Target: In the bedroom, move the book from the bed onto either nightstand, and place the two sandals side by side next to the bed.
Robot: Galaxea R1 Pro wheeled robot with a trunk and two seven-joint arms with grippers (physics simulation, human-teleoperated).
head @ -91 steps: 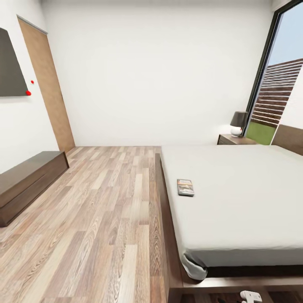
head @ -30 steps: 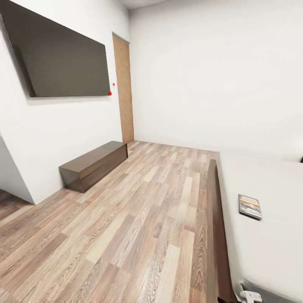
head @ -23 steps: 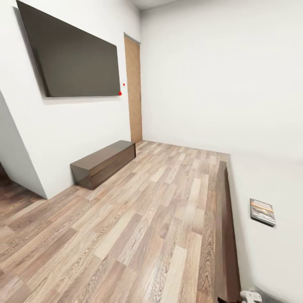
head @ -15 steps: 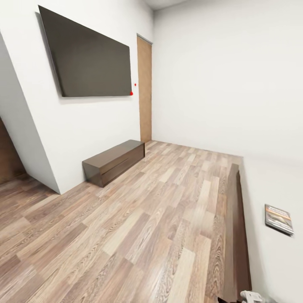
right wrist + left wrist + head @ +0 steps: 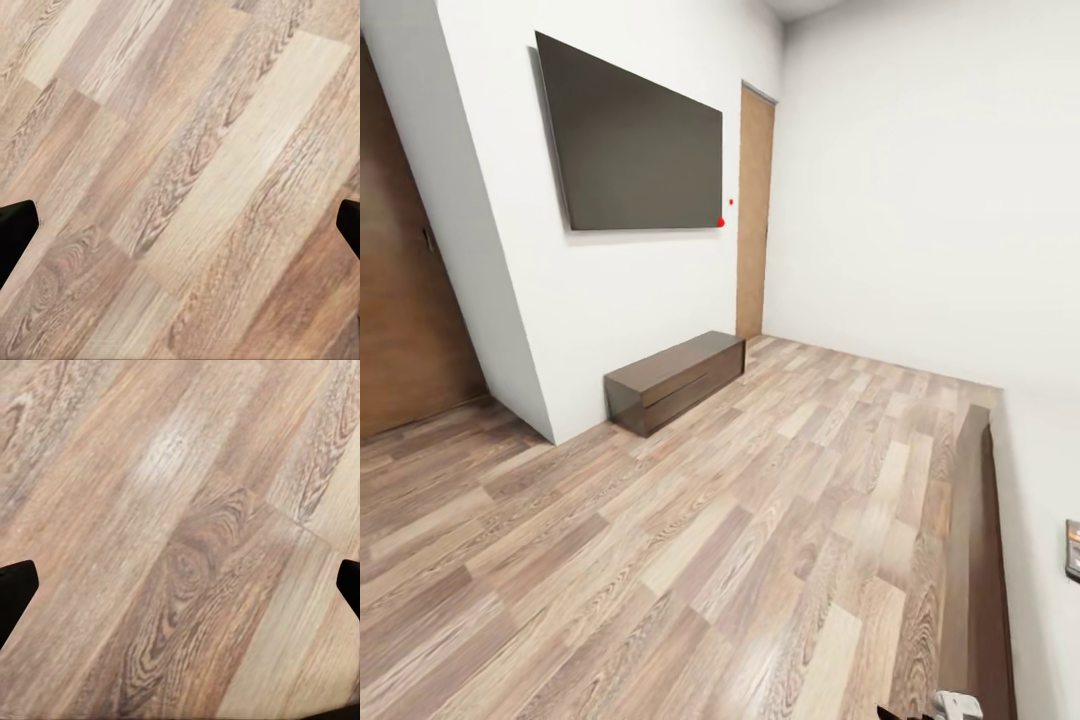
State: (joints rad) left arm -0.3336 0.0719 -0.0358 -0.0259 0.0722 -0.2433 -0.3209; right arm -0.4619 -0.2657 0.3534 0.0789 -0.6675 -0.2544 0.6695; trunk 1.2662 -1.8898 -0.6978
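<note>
Left gripper [image 5: 180, 585]: fingers spread wide, only the dark tips at the picture's two edges, nothing between them; bare wood-plank floor [image 5: 187, 547] lies beneath.
Right gripper [image 5: 180, 225]: likewise spread apart and empty, hanging over the same planking.
Robot part: a small white piece [image 5: 957, 705] pokes in at the bottom edge of the head view, beside the bed frame.
Bed [image 5: 985, 560]: its dark brown wooden side rail runs along the right of the head view, with a strip of light-grey mattress beyond it.
Book [image 5: 1073, 549]: lying flat on the mattress near the frame side, cut off by the right edge so just a sliver shows.
Book handling: judged light, thin and stiff enough to lift by one edge; a smooth cover may slip, so pinch across a long edge, pressing slightly into the soft mattress to get a finger under.
Sandals: not yet located.
Low cabinet [image 5: 678, 381]: dark brown, against the far-left wall.
Television [image 5: 635, 145]: dark screen mounted above the cabinet.
Doors: a light brown one [image 5: 754, 215] in the corner, a darker one [image 5: 405, 290] at far left.
</note>
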